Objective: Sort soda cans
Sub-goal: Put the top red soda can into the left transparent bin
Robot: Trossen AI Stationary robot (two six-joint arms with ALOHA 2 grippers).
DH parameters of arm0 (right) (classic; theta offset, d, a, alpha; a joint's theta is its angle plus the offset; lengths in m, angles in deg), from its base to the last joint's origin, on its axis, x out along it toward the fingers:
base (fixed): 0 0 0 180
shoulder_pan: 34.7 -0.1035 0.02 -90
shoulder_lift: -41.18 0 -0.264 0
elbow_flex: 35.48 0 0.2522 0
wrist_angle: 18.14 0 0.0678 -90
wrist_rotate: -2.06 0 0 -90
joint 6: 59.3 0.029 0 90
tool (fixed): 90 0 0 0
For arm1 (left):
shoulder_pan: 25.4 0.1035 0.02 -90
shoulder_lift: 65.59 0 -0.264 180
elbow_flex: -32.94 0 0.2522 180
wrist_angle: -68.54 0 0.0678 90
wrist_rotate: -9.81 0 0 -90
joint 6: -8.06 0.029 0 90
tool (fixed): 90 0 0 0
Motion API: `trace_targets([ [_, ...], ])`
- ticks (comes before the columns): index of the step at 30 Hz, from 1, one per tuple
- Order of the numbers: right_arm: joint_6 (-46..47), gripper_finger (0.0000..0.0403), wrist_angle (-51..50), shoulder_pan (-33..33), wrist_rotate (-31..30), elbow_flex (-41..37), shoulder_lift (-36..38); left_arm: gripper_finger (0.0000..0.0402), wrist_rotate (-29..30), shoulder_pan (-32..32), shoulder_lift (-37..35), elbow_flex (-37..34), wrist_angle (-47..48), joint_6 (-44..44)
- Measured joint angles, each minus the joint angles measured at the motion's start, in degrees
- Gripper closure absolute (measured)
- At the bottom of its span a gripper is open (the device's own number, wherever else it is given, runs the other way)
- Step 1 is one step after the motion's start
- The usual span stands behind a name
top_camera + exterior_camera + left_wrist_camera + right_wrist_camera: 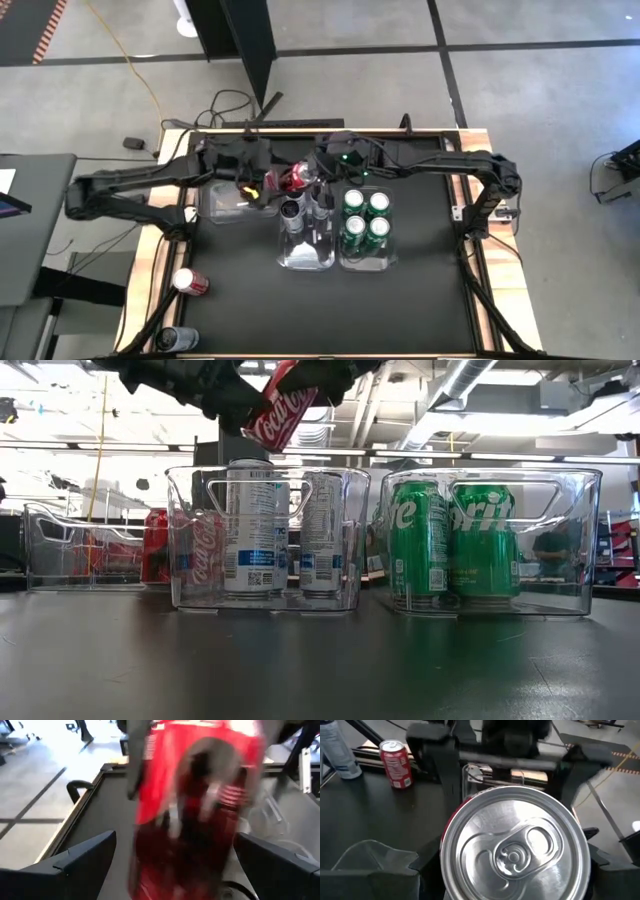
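A red can [295, 180] hangs tilted in the air above the back edge of the middle bin [306, 240], with both arms crowded around it; the right gripper [316, 180] appears closed on the can, since the can's silvery top fills that arm's wrist view between its fingers; the left gripper [262, 183] sits just beside the can with its fingers spread either side of the red body in its own wrist view, so it looks open around it rather than clamped; the main risk is a fumbled handover: if one side lets go before the other has pinched, the tilted can drops onto the silver cans [292, 212] standing below and lands in the wrong bin; the two grippers are also close enough to knock each other; the left bin [228, 203], where a red can already stands in the low view, seems the proper target; the four green cans [365, 215] fill the right bin [368, 262]; a loose red can [190, 281] and a silver can [175, 338] stand on the tabletop [420, 300] near its left edge
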Motion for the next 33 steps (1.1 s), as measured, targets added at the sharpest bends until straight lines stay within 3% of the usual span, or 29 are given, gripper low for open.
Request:
trace_targets([
  [10, -0.17, 0.0104, 1.34, -0.62, 1.33, 0.00, -0.02, 0.0011, 0.07, -0.90, 8.51, 6.65, 3.98, 0.44],
  [14, -0.17, 0.0104, 1.43, -0.81, 1.26, 0.00, -0.02, 0.0049, 0.51, -1.07, 9.00, 7.87, 5.22, 0.98],
  [18, -0.16, 0.0104, 1.61, -0.88, 1.44, 0.02, 0.02, 0.0113, 0.92, -1.75, 8.38, 8.09, 5.39, 2.81],
  [23, -0.46, 0.0104, 1.74, -0.95, 1.45, 0.09, 0.04, 0.0116, 1.59, -2.42, 8.01, 8.09, 5.72, 3.12],
  [30, -0.83, 0.0021, 1.75, -1.01, 1.65, 0.09, 0.04, 0.0116, 1.43, -2.52, 7.98, 8.09, 6.08, 3.21],
  [33, -0.85, 0.0011, 1.76, -1.01, 1.63, 0.09, 0.04, 0.0116, 1.91, -2.52, 7.95, 8.10, 6.15, 2.81],
])
